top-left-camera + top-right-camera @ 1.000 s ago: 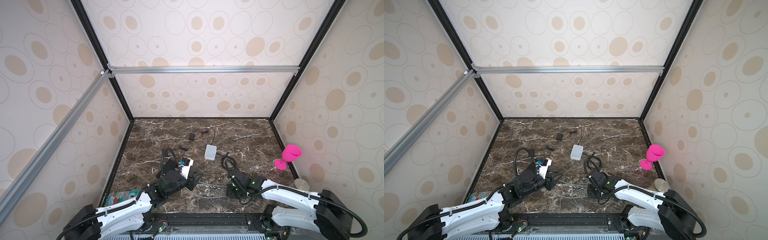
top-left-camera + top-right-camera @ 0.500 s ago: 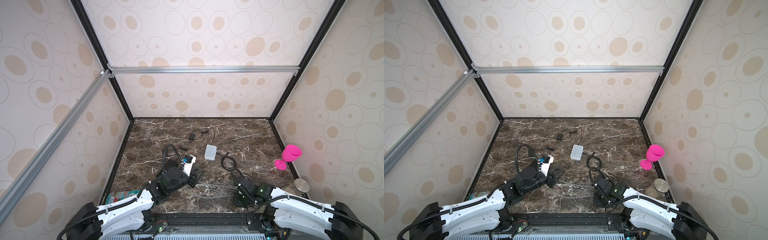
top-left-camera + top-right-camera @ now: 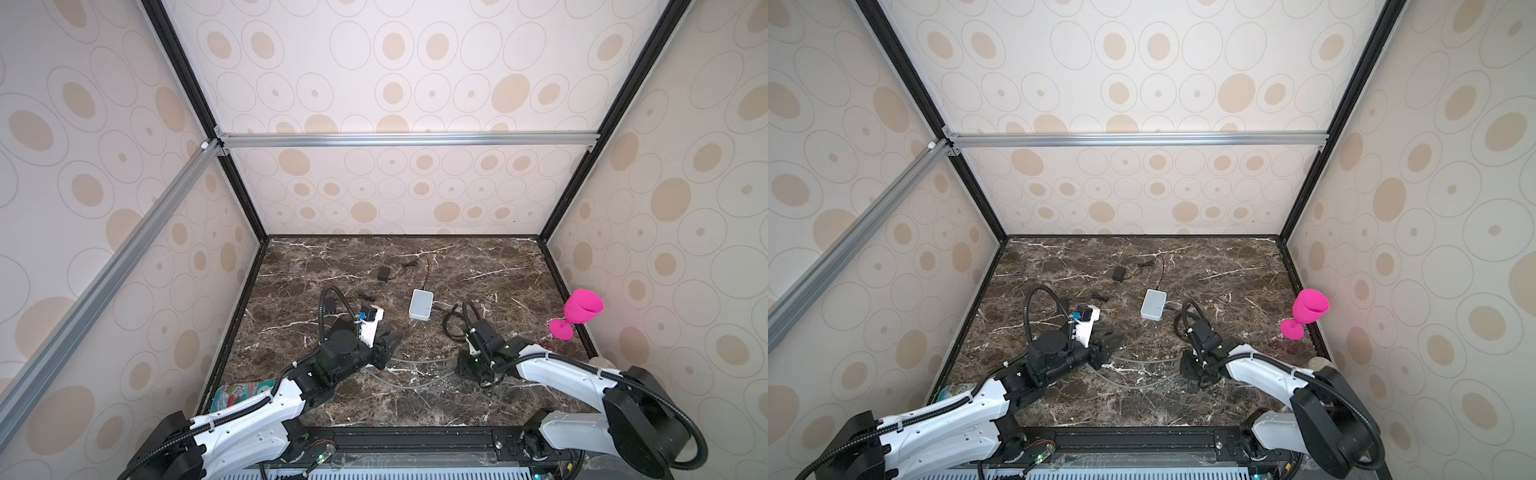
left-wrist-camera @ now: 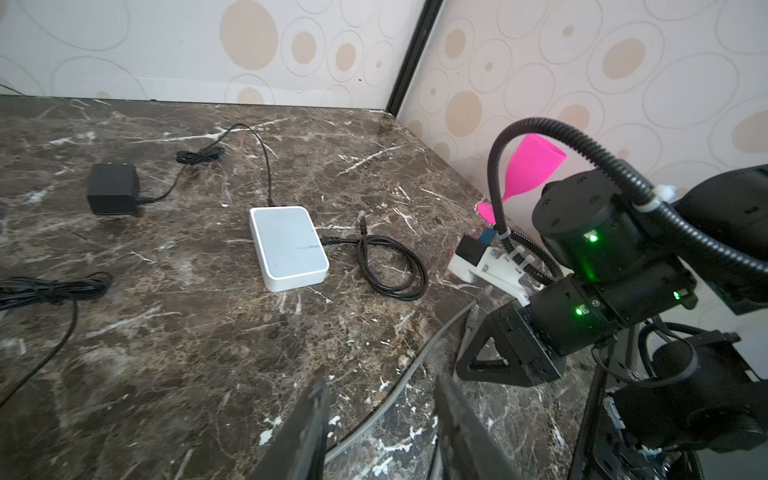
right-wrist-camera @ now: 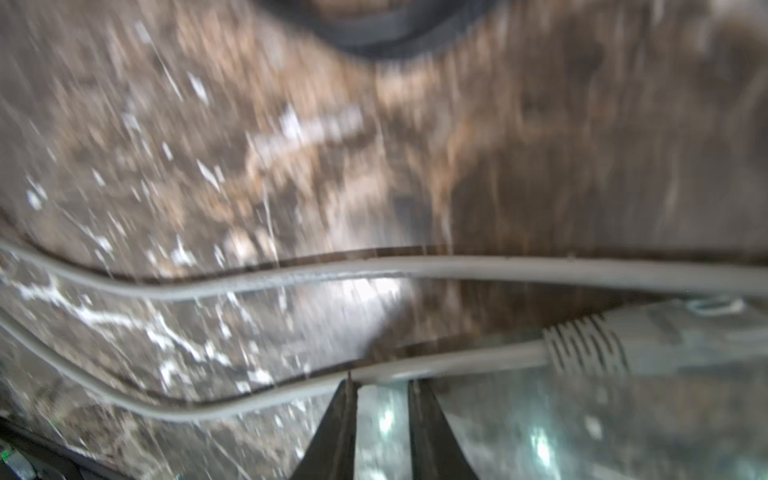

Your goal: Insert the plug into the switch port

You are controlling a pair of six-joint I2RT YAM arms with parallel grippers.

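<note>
Your right end effector (image 5: 382, 384), fingers narrowly apart and empty, sits just beside the grey cable (image 5: 457, 361) on the desk (image 4: 166, 332). Slide toward its plug (image 5: 602, 345) and pinch the ribbed boot squarely. Your left end effector (image 4: 382, 380) hangs spread and empty over the cable, with the switch (image 4: 289, 247) well beyond.

I operate in a robotics lab test cell. The evidence: a boxed enclosure of black frame posts (image 3: 240, 187) and aluminium rails (image 3: 407, 139), walls (image 3: 415, 62) papered in printed circles, a marble-pattern tabletop (image 3: 498, 266), a left arm (image 3: 249, 419) and right arm (image 3: 557, 370) mounted on a front rail (image 3: 415, 435), and loose items, namely a white switch (image 3: 420, 303) and a pink goblet (image 3: 582, 309).
</note>
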